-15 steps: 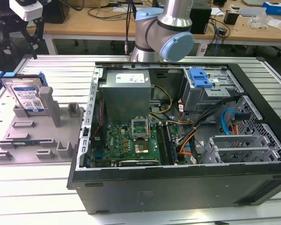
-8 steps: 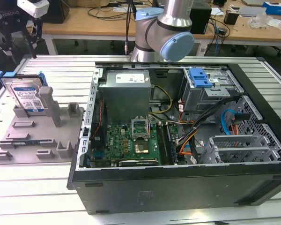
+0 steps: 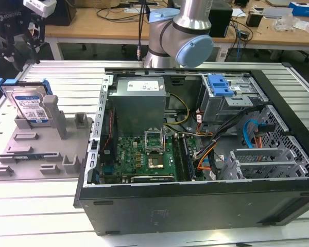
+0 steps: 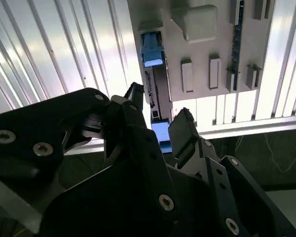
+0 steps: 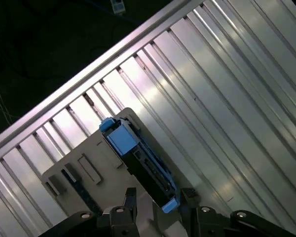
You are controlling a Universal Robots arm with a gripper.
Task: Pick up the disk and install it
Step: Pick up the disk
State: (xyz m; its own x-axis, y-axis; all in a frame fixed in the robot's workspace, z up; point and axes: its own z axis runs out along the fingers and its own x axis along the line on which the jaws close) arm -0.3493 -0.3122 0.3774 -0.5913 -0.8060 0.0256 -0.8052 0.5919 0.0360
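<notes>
Claw (image 4: 160, 111) released, jaws spread, hovering above the disk (image 3: 32, 105) propped on edge in the grey holder (image 3: 41, 149), likely to offer its blue-framed top edge for gripping.

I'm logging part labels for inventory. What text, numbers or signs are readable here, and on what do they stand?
On the disk: a white-and-blue label, print too small to read.
On the power-supply box: a white sticker, print too small to read.
No other text is legible.
</notes>
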